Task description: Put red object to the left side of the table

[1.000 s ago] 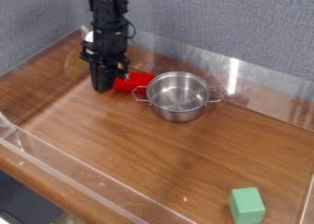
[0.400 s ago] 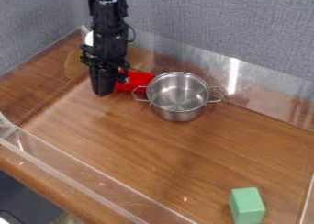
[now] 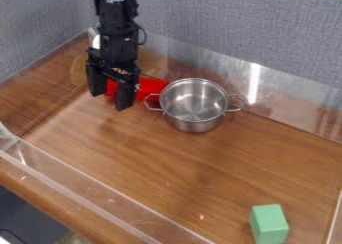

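The red object [image 3: 150, 86] lies flat on the table [image 3: 120, 163] at the back, just left of the steel pot. Most of it shows, between my gripper's fingers and to the right of them; the rest is hidden behind my gripper. My gripper [image 3: 110, 92] hangs straight down from the black arm, low over the table at the block's left end. It stands open, its two black fingers spread apart, with nothing held between them. The right finger [image 3: 124, 96] crosses in front of the block in this view; I cannot tell whether it touches it.
A steel pot [image 3: 194, 102] with two handles stands right of the block. A green cube [image 3: 269, 222] sits near the front right corner. Low clear plastic walls [image 3: 54, 178] border the table, with a grey backdrop behind.
The gripper's fingers, close together on the red block's left end a second ago, have spread wide. The block stays on the table in the same spot.
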`<state>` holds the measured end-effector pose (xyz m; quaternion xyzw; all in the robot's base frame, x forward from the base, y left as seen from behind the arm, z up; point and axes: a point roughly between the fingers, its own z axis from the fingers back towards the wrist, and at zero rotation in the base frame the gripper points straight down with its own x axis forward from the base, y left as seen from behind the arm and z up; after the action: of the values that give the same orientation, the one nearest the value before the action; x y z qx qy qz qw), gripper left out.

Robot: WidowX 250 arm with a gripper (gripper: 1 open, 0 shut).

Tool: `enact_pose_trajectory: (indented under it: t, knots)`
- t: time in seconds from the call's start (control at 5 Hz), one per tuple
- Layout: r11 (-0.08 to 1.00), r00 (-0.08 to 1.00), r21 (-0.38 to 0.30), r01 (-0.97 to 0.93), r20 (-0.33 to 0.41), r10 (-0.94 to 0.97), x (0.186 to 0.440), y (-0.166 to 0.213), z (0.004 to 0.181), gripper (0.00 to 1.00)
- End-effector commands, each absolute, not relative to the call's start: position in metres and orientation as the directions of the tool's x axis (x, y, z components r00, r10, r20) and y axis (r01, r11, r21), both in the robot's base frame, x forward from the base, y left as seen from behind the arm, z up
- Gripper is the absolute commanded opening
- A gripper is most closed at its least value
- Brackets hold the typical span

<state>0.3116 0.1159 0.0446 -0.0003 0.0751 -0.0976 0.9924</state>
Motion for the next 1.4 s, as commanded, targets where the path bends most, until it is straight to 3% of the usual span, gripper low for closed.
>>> enact_pose_trajectory:
  t: [0.0,1.2]
  knots:
    - [0.978,0.977,0.037,0.206,-0.069,-0.203,0.324,0.116,0.071,0.0]
    - [0.98,0.98,0.038,0.198,-0.037,-0.196,0.322,0.122,0.084,0.0]
